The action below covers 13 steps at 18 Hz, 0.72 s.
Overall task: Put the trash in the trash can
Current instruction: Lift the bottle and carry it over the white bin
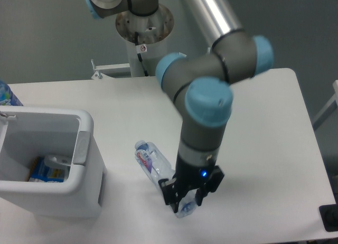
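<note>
A crushed clear plastic bottle (pixel 153 162) with a bluish cap and a label is held in the air above the white table, slanting from centre toward the front. My gripper (pixel 185 203) points down over its near end, with a finger on each side of it. The fingers hold the bottle clear of the table. The trash can (pixel 87 129), a white rectangular bin with a grey tab (pixel 81 147) on its rim, stands at the left. Inside it lie a small white crumpled item (pixel 56 160) and a blue-and-yellow packet (pixel 44 172).
The arm's base (pixel 143 27) stands at the back edge. A blue-topped bottle (pixel 6 94) peeks in at the far left, behind the bin. A black object (pixel 329 218) sits at the front right corner. The table's front edge is close to the gripper.
</note>
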Tool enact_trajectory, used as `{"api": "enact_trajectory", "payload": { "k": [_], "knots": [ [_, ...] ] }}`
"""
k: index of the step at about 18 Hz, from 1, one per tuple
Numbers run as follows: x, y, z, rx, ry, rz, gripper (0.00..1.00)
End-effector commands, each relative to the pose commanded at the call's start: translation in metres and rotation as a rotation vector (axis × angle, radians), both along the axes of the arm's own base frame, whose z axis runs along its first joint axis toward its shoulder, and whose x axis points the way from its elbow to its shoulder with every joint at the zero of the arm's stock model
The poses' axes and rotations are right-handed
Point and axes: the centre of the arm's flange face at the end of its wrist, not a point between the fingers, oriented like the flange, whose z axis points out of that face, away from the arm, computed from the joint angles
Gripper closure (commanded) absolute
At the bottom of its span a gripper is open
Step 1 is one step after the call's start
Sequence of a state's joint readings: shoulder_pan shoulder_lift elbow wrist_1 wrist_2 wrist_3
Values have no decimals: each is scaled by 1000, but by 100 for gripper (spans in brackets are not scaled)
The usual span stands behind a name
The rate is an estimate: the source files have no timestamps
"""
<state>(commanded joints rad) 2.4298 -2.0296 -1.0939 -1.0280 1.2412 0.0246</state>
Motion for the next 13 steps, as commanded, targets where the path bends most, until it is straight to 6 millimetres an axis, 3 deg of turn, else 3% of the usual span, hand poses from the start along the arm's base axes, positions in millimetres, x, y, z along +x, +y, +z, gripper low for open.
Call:
{"api": "enact_trajectory", "payload": {
  "k": [4, 9, 13],
  "knots": [
    [30, -6, 61, 188, 64, -104, 67],
    [69, -7, 103, 320, 101, -260, 67],
    [89, -6, 119, 397, 109, -384, 68]
  ]
}}
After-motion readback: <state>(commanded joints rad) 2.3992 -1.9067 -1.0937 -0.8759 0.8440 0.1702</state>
